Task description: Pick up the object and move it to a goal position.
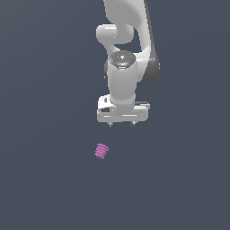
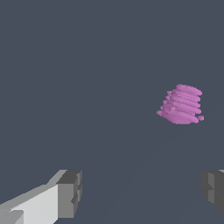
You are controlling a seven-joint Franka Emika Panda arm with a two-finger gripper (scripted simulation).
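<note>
Exterior view: plain dark grey-blue surface [image 1: 49, 188] bears the object [image 1: 102, 151]; tool [image 1: 121, 124] spread wide, holding nothing.

A plain dark slate-blue floor [image 1: 49, 179] carries one pink ribbed cylinder [image 1: 102, 151] (slightly tilted), toward six o'clock of centre.

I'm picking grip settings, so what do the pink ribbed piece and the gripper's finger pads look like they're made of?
The pink ribbed cylinder looks like matte plastic: flat, uniform magenta, no glints on its stacked ridges. The finger pads look like dull grey rubber or plastic, set on a smooth white gripper. Being simulator renders, both are guesses.
</note>
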